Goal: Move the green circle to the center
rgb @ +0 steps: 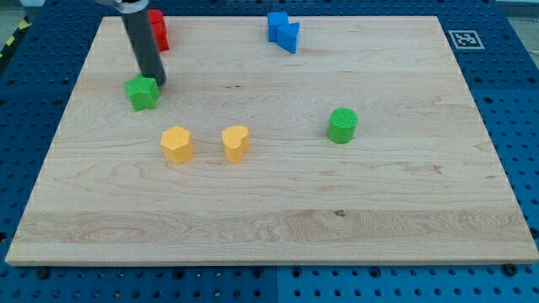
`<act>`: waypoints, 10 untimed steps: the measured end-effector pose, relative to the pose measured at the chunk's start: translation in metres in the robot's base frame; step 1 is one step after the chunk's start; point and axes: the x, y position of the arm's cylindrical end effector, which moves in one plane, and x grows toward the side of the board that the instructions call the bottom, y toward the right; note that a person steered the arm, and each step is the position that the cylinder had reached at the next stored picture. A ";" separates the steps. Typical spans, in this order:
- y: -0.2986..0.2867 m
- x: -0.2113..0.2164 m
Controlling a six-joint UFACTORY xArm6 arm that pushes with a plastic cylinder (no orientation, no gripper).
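Observation:
The green circle [343,124] stands on the wooden board at the view's right of centre. My tip [156,82] is far to its left, at the upper left of the board, touching or just above the upper right edge of a green star block [142,93]. The rod rises from there to the view's top and hides part of a red block [157,29].
A yellow hexagon block [177,144] and a yellow heart-shaped block [236,142] sit left of centre. A blue block [284,30] lies near the top edge. The wooden board [269,219] rests on a blue perforated table, with a marker tag [464,38] at the top right.

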 end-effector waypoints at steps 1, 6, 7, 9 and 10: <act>-0.008 0.004; 0.259 0.007; 0.350 0.023; 0.424 0.091; 0.388 0.109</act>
